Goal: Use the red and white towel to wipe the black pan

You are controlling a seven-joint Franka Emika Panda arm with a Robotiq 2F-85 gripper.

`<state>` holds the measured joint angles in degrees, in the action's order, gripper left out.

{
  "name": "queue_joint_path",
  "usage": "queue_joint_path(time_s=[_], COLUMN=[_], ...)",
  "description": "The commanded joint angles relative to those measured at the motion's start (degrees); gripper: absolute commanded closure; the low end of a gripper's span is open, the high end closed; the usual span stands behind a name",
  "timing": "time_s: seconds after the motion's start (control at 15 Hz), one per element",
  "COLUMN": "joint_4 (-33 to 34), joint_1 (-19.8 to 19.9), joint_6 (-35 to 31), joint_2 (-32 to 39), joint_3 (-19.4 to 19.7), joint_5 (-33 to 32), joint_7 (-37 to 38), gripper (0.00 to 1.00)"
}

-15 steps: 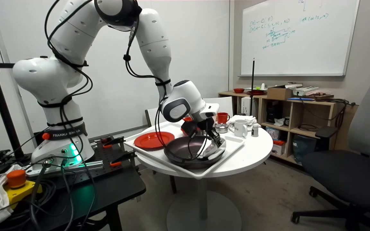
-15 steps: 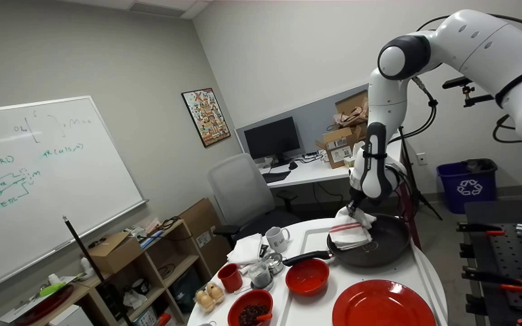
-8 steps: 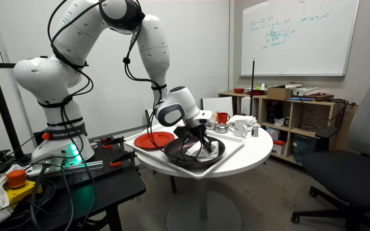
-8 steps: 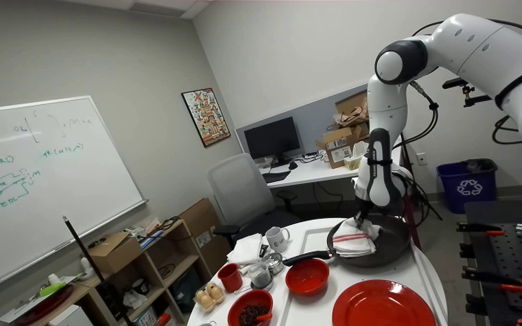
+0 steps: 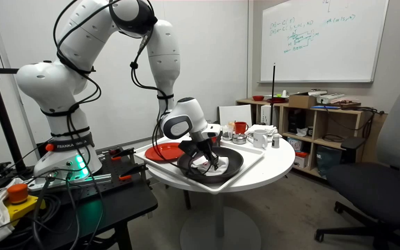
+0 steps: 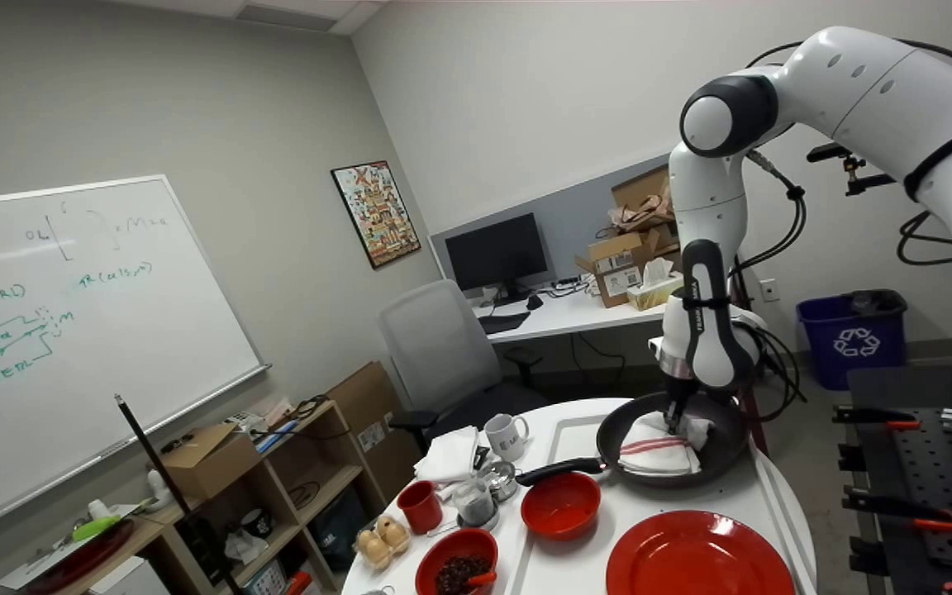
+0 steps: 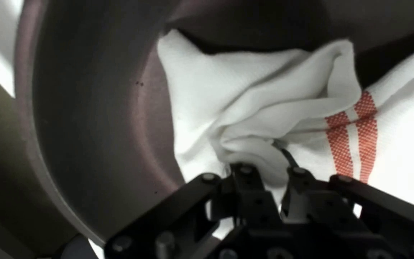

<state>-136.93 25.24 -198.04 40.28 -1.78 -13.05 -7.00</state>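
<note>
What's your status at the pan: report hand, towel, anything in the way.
Hand shut on red and white towel. Towel bunched in black pan. Arm's cables hang across pan in an exterior view; contact unclear.

In an exterior view the tray gives room at its right corner, between black pan and pale mug; pan and red plate block the near and left corners. In an exterior view the pan handle juts across the tray's edge, a small red bowl just beside it. The towel and gripper crowd the pan's middle, leaving bare wall opposite the handle
</note>
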Motion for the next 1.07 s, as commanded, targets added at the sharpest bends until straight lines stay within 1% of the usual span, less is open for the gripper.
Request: queue_joint_path(time_s=[0.0,0.27,0.53,0.73,1.0], joint_4=[-5.3,-9.2,-11.9,-12.9,-11.7], joint_1=[1.2,0.7,0.3,0.9,0.2], joint_6=[3.5,5.0,8.8,12.8,20.0], joint_2=[-0.8,-2.7,-4.5,-5.8,-7.1], joint_3=[-1.9,-2.3,-3.2,-4.7,-5.4], joint_5=[-4.3,-7.0,-7.5,-7.1,-5.0], joint_7=[-1.2,-2.2,-3.6,-5.0,-6.8], gripper=[0.97,0.97,0.97,0.97,0.97])
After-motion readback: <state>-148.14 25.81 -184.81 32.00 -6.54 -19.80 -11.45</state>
